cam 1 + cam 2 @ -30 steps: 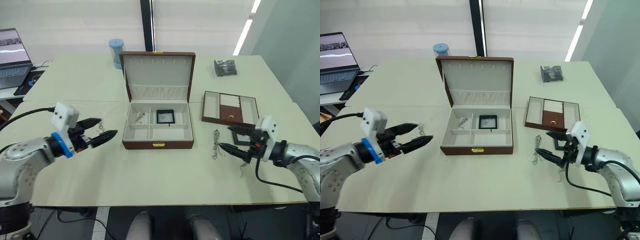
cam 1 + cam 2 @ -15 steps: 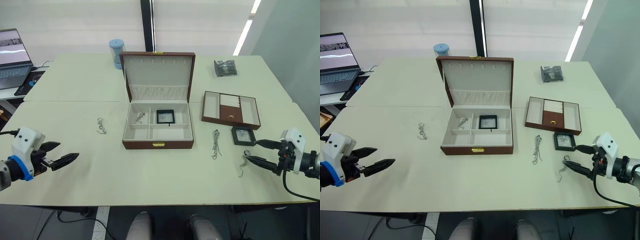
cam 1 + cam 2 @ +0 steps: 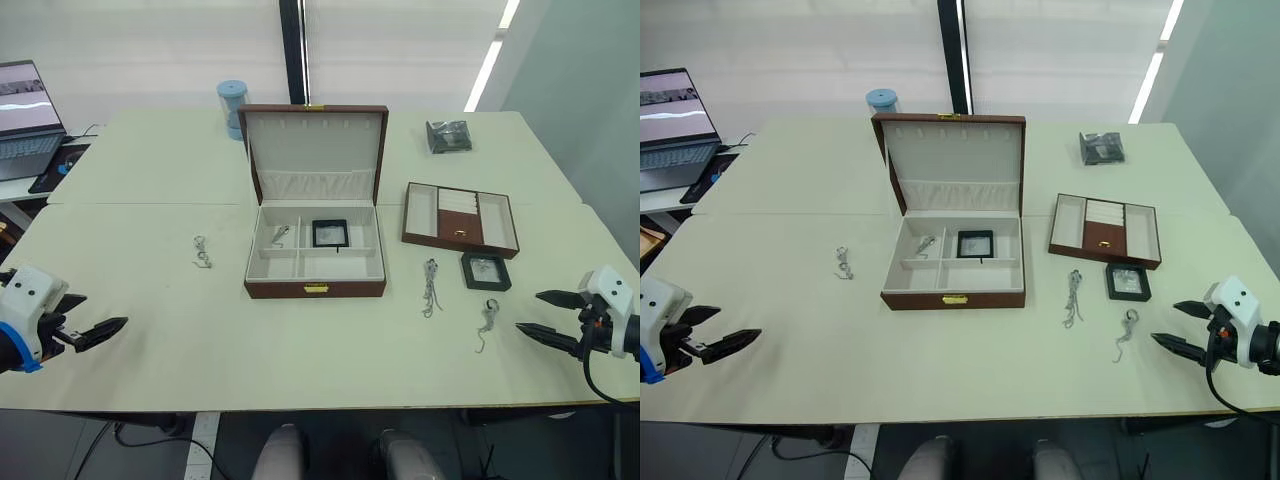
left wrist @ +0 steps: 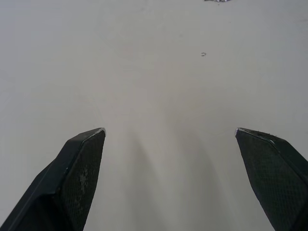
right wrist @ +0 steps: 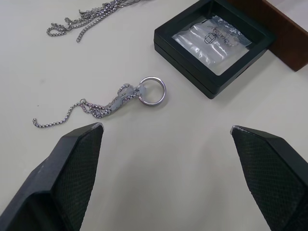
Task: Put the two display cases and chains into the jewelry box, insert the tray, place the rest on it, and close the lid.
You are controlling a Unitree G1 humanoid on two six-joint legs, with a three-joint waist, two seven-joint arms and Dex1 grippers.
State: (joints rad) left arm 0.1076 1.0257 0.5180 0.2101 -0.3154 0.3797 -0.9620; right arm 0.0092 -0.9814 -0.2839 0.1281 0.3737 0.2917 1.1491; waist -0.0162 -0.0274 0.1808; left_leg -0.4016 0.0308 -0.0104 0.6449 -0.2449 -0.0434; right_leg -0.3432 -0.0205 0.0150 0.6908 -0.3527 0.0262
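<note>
The jewelry box (image 3: 316,289) stands open mid-table with its lid (image 3: 315,128) upright. One display case (image 3: 330,233) and a short chain (image 3: 280,234) lie inside it. The tray (image 3: 460,215) sits to the box's right, and the other display case (image 3: 485,270) lies just in front of the tray. A short chain with a ring (image 5: 120,98) rests near it. Another short chain (image 3: 202,251) lies left of the box. My left gripper (image 3: 100,315) is open over bare table at the near left. My right gripper (image 3: 528,312) is open, just right of the ring chain (image 3: 487,322).
A longer doubled chain (image 3: 431,285) lies between the box and the loose display case. A dark crinkly packet (image 3: 449,135) sits at the back right, a blue cylinder (image 3: 232,105) stands behind the lid, and a laptop (image 3: 25,115) is at the far left.
Both grippers have pulled back from the middle of the table toward its near corners, still open. The right one's retreat uncovered the loose display case and the ring chain.
</note>
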